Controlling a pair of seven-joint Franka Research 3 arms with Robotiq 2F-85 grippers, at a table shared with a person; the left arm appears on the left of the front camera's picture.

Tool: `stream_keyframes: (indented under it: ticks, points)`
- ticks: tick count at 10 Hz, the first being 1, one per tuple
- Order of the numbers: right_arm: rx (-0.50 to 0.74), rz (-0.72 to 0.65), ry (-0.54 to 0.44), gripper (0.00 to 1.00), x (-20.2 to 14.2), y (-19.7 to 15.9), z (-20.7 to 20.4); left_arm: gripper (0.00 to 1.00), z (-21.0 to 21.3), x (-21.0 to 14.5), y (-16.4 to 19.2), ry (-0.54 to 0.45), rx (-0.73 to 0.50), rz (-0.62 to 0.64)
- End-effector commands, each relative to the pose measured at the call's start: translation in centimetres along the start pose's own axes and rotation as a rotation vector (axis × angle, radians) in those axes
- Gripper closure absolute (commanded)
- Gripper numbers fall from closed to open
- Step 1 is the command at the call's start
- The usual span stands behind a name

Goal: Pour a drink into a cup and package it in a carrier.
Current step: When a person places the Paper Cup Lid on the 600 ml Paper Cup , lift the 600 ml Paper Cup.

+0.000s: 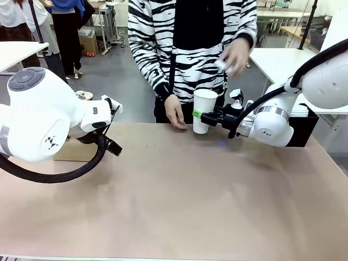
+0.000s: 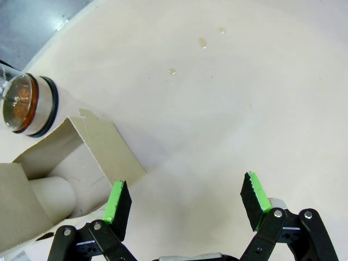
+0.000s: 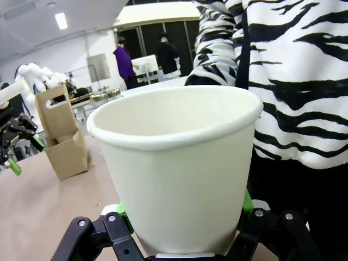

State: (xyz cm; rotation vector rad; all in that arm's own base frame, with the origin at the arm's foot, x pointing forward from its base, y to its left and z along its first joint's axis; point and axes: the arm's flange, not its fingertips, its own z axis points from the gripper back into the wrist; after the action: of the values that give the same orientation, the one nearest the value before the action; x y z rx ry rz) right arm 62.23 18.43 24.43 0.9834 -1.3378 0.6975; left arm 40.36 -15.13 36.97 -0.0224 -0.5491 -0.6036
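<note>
Front view: the cup (image 1: 204, 109) is seen upright and open-topped near the far edge of the table (image 1: 179, 201), clamped around its lower half by the right gripper (image 1: 202, 115), whose green pads are pressed against opposite sides of it. A person's hand (image 1: 175, 113) is rested on the table just beside the cup. The left gripper (image 2: 187, 198) is held with its fingers spread apart above bare tabletop, gripping nothing; the carrier (image 2: 70, 157) is found just beside one pad, well apart from the cup.
</note>
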Motion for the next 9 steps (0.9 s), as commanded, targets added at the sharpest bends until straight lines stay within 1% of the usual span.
stream_keyframes:
  ticks: [1, 9]
  points:
    - [-0.001, -0.003, 0.001, 0.2, 0.18, 0.05, -0.12, 0.0, 0.06, 0.02, -0.03, -0.002, -0.002, 0.0]
    - [-0.001, -0.003, 0.001, 0.2, 0.18, 0.05, -0.12, 0.0, 0.06, 0.02, -0.03, -0.002, -0.002, 0.0]
